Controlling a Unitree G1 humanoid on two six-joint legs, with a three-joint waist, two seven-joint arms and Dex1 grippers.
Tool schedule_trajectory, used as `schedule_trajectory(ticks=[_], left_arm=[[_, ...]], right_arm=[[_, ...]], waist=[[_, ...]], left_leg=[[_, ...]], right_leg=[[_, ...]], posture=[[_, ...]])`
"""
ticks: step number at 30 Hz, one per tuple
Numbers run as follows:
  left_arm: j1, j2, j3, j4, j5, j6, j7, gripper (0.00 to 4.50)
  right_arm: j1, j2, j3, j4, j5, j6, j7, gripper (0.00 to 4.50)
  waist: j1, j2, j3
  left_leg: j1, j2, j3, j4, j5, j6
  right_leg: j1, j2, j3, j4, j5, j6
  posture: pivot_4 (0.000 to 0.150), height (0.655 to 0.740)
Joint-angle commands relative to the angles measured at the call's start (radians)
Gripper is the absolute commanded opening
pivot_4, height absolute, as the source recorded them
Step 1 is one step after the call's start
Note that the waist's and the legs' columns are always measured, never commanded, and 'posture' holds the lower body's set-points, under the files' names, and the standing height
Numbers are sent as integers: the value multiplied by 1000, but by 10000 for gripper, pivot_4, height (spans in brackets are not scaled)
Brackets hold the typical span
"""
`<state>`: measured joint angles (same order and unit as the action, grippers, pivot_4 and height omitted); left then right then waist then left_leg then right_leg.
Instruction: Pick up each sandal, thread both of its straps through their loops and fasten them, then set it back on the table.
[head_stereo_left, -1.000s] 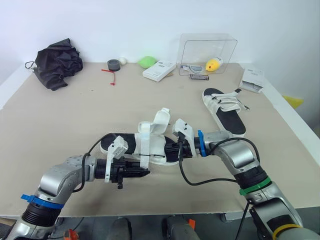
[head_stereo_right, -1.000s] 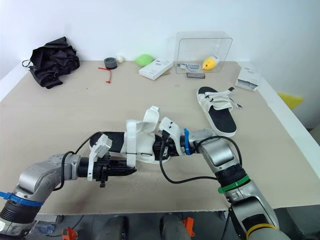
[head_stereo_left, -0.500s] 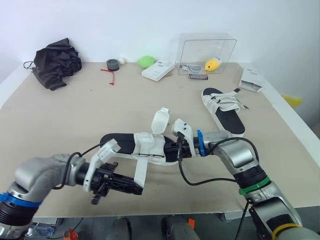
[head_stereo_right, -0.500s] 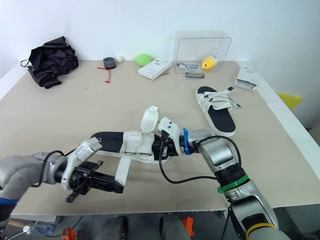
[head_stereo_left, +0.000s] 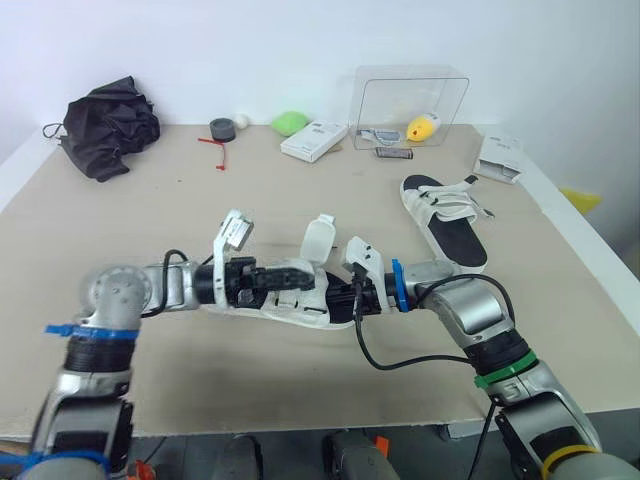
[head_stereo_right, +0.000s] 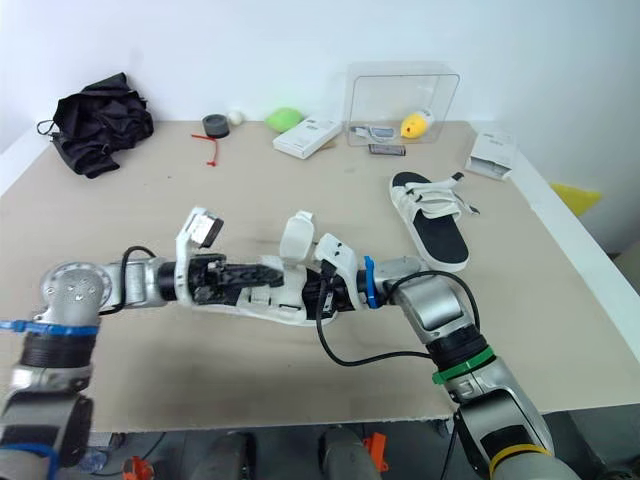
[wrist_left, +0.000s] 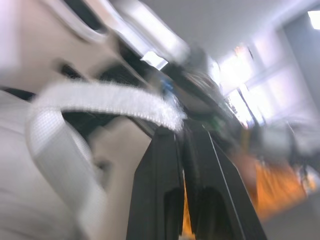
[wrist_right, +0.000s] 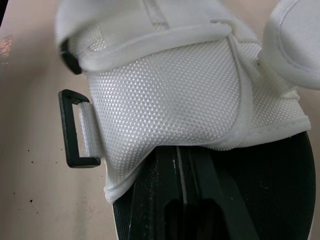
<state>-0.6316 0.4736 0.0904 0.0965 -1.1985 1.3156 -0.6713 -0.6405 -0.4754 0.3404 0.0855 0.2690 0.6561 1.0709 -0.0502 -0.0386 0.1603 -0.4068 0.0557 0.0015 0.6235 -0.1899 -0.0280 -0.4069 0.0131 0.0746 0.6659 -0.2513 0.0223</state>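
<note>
Hand, left (head_stereo_left: 297, 273): narrow, apparently pinching a strap (wrist_left: 100, 97) end above the near sandal.
Near sandal (head_stereo_left: 300, 303): mid-worktop (head_stereo_left: 150, 220), between both hands; one loop (wrist_right: 75, 127) empty, flap (head_stereo_left: 319, 238) upright, so unfastened.
Hand, right (head_stereo_left: 342, 298): shut over that sandal's insole.
Far sandal (head_stereo_left: 445, 210): flat at right, straps apparently loose.
Progress: less than half; threading, fastening and setting down remain.
</note>
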Motion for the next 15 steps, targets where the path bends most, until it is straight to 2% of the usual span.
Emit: schedule_trajectory(ticks=[1,7,15], left_arm=[[-63,-47,74,116,14,24,119,319],[-104,-104,147,250,34,38,207,319],[-96,-114,119,302,145,48,238,319]], right_arm=[[28,-15,23,46,-47,29,-31,0],[39,-22,19,35,-43,34,-37,0],[42,-26,19,32,-42,36,-38,0]], waist=[[2,0,0],[2,0,0],[2,1,-1]], left_leg=[[0,0,0,0,0,0],[0,-4,-4,0,1,-2],[1,-5,-5,0,2,-2]], right_leg=[[0,0,0,0,0,0],[1,-1,0,0,2,0],[2,-1,0,0,2,1]], posture=[[1500,7400],[1500,7400],[1500,7400]])
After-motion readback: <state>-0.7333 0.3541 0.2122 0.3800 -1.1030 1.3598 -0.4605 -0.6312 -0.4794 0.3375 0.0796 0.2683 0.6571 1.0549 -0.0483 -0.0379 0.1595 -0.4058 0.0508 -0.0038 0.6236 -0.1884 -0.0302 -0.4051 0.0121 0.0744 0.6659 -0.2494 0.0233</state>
